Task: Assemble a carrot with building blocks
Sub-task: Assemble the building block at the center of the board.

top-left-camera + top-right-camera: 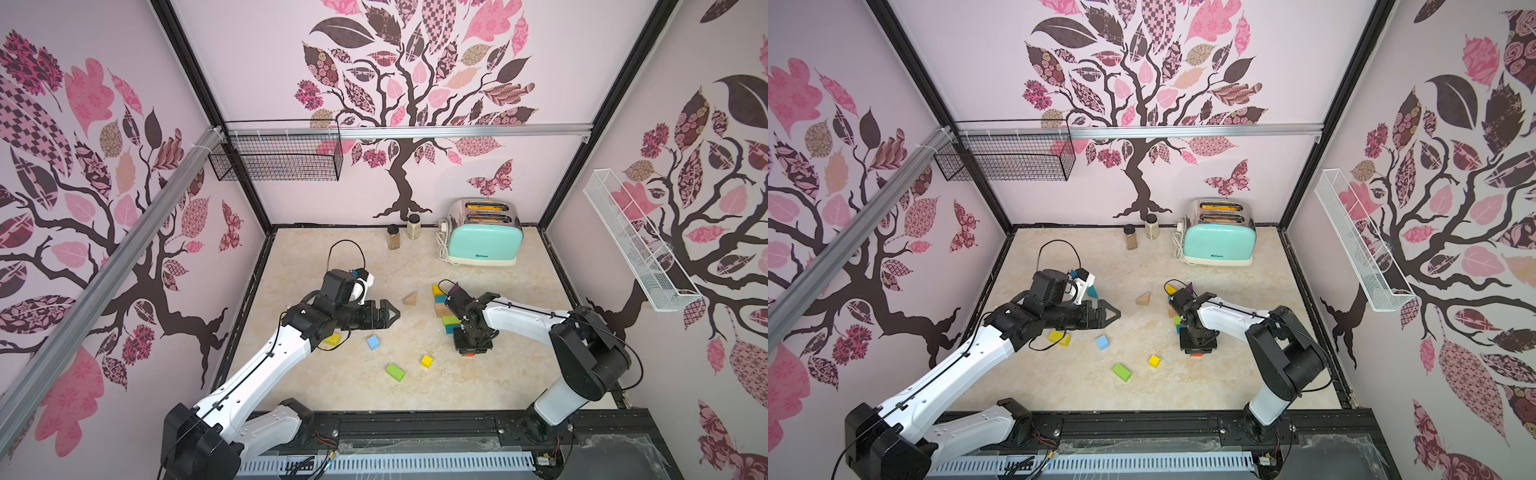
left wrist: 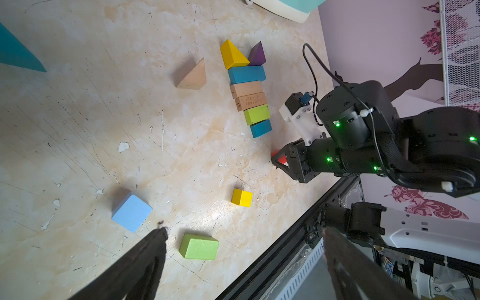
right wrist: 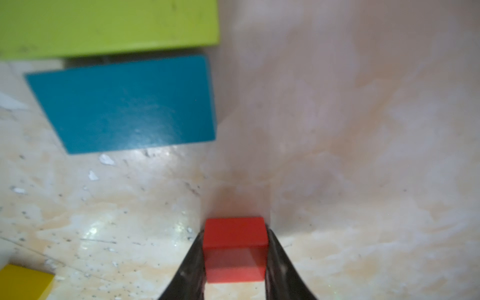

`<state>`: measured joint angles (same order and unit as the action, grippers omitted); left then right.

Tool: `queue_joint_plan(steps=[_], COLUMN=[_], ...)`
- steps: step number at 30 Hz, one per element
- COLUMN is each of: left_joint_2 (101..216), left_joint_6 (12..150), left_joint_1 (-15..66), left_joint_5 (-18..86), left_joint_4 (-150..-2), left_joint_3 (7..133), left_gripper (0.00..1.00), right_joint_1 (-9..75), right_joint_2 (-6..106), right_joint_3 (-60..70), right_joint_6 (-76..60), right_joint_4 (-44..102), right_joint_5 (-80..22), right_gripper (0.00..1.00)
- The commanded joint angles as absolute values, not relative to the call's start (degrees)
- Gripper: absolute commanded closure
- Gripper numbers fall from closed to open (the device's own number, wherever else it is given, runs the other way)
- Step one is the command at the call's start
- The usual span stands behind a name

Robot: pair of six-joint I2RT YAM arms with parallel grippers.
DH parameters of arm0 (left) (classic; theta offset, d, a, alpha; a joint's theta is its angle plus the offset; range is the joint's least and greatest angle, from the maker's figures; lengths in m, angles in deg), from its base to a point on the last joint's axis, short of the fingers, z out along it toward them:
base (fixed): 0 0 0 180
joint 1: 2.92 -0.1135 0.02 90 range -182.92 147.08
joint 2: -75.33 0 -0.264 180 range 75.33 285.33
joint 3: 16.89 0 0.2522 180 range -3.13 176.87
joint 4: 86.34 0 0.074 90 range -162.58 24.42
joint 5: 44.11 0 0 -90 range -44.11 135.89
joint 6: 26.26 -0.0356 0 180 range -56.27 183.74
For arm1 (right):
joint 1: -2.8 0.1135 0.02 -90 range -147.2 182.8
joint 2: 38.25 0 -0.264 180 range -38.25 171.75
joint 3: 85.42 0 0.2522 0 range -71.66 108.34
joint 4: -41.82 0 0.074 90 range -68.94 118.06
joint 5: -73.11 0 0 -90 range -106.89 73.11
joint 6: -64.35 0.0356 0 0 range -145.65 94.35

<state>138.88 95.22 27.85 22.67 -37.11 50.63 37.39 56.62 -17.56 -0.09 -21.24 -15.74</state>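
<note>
A row of building blocks lies on the table: yellow wedge (image 2: 232, 54), purple wedge (image 2: 257, 54), teal brick (image 2: 246, 74), two bare wood bricks (image 2: 248, 95), green brick (image 2: 256, 114), teal brick (image 2: 261, 128). Just past the row's near end, my right gripper (image 3: 235, 241) points down at the table, both fingers pressed against a red cube (image 3: 235, 249) (image 1: 468, 354). My left gripper (image 1: 390, 313) (image 2: 244, 231) hovers open and empty to the left. Loose blocks: wood wedge (image 1: 410, 299), light blue cube (image 1: 372, 342), yellow cube (image 1: 427, 360), green brick (image 1: 395, 372), yellow block (image 1: 332, 338), teal wedge (image 1: 1092, 291).
A mint toaster (image 1: 484, 241) and two spice jars (image 1: 393, 237) stand at the back. A black wire basket (image 1: 276, 153) and a white mesh rack (image 1: 636, 241) hang on the walls. A black rail (image 1: 415, 419) runs along the table's front edge.
</note>
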Motion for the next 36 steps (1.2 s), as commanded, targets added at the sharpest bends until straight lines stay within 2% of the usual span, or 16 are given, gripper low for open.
queue_joint_plan(steps=[1,11,36], left_joint_2=[138.09,139.02,140.53], left_joint_6=[94.83,94.5,94.49], left_joint_1=[28.0,27.97,28.0], left_joint_5=[22.16,22.25,22.13], left_joint_4=[-37.77,-37.6,-38.78], left_joint_3=[50.4,51.02,51.31], left_gripper=[0.02,0.02,0.02], right_joint_1=[37.71,37.71,37.72], right_joint_2=[59.89,65.27,69.59], right_joint_3=[-14.98,-11.15,-8.29], right_joint_6=[0.65,-0.36,-0.61], right_joint_4=[-17.91,-15.84,-15.16], right_joint_5=[-14.62,-14.9,-12.63], right_gripper=[0.66,0.65,0.67])
